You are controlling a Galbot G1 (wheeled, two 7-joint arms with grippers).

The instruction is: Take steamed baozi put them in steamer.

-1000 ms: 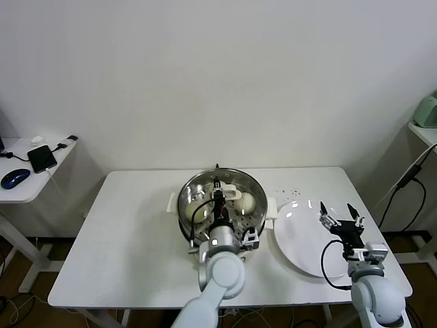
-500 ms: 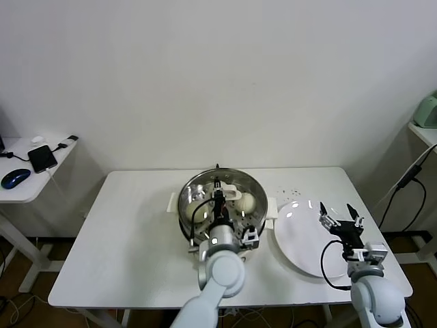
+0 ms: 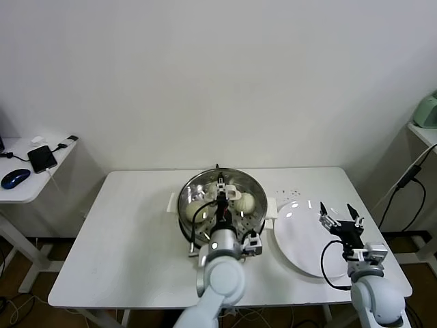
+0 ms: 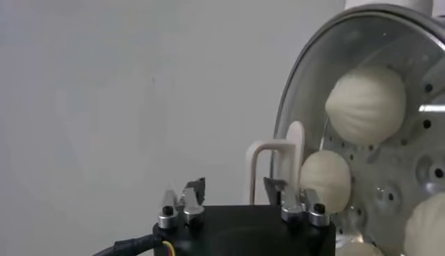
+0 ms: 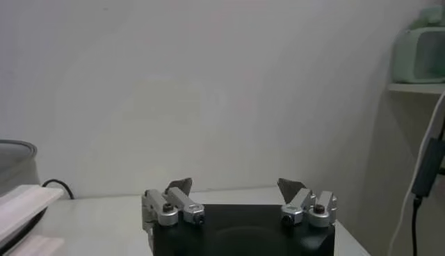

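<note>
Since a second ago, the left gripper (image 3: 223, 193) has been opened over the steamer (image 3: 205, 183), its jaws now parted and empty. Steamed baozi (image 4: 366, 104) are seen lying on the perforated tray inside the steamer. The right gripper (image 3: 338, 216) is held above the white plate (image 3: 298, 236) on the desk (image 3: 130, 225), jaws spread wide, nothing grasped.
</note>
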